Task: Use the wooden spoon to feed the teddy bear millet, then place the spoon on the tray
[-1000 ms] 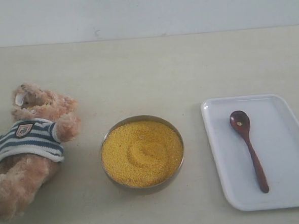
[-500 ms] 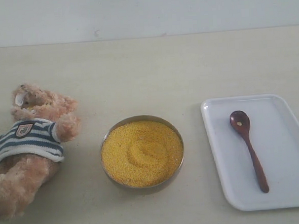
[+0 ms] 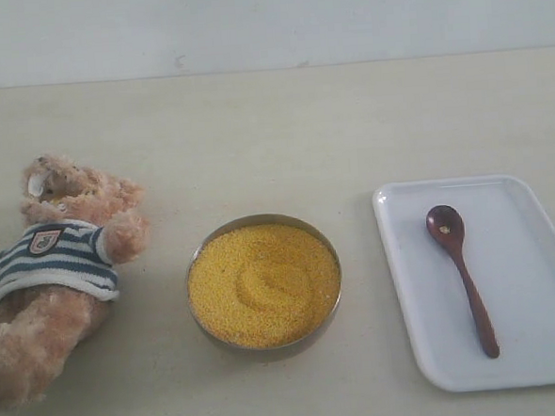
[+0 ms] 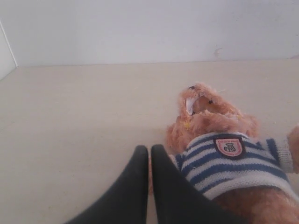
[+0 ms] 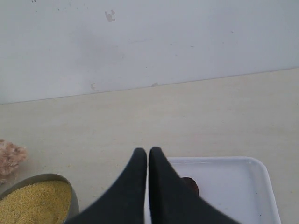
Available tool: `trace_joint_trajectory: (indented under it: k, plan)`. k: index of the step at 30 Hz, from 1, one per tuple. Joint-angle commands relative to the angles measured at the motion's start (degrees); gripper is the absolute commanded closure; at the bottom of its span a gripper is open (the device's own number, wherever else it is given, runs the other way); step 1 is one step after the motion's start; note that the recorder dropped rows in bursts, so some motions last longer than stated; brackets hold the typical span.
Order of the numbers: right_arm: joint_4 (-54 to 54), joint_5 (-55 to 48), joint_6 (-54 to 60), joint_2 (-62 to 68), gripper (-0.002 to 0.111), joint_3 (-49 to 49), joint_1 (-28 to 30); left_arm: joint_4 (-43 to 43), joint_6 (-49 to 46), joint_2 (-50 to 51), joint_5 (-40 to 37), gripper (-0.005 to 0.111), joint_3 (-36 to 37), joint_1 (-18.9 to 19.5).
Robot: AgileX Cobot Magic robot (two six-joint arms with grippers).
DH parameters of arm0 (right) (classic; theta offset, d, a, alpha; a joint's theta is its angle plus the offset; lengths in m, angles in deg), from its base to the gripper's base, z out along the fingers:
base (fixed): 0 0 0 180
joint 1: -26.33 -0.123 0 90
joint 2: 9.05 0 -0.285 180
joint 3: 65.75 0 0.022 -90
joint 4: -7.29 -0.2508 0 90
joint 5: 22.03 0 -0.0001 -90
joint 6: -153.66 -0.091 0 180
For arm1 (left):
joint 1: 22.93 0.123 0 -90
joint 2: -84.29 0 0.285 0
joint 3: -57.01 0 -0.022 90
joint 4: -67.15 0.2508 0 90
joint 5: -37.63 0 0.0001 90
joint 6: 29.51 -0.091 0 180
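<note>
The teddy bear [image 3: 55,269] in its striped shirt lies on its back at the table's left. The millet [image 3: 263,284] fills a shallow metal bowl [image 3: 202,333] at the centre. The wooden spoon [image 3: 463,277] lies on the white tray [image 3: 530,334] at the right, a few grains in its bowl. Neither arm shows in the exterior view. My left gripper [image 4: 150,149] is shut and empty beside the teddy bear [image 4: 219,140]. My right gripper [image 5: 148,151] is shut and empty held up short of the near edge of the tray [image 5: 224,186]; its fingers hide most of the spoon [image 5: 191,185].
A pale wall [image 3: 266,25] runs along the table's far edge. Bare tabletop [image 3: 273,142] lies behind the bowl and between the bowl and the tray. The bowl's rim [image 5: 56,179] shows in the right wrist view.
</note>
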Motion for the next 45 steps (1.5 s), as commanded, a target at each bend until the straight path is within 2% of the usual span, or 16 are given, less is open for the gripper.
trace_joint_trajectory:
  k: [1,9,17,22,24,31,45]
  plan:
    - [0.27,0.13,0.44,-0.47,0.107,0.06,0.16,0.34,0.08,-0.11,-0.09,0.103,0.17,0.22]
    - [3.72,-1.48,5.25,-0.47,0.107,0.06,0.34,0.34,0.08,-0.11,-0.09,0.103,0.17,0.22]
    - [3.57,-6.30,13.94,-5.91,0.107,-2.73,6.54,0.34,0.08,-0.11,-0.09,0.103,0.17,0.22]
    - [3.49,-7.36,13.81,-14.39,0.107,-7.29,6.96,0.34,0.08,-0.11,-0.09,0.103,0.17,0.22]
    - [5.66,-13.62,14.00,-14.39,0.107,-7.29,7.17,0.34,0.08,-0.11,-0.09,0.103,0.17,0.22]
    - [5.81,-13.84,10.28,-14.39,0.107,-7.29,7.06,0.67,0.08,-0.11,-0.09,0.103,0.17,0.22]
    - [5.81,-13.95,9.67,-14.39,0.107,-7.29,7.06,0.67,0.08,-0.11,-0.09,0.103,0.17,0.22]
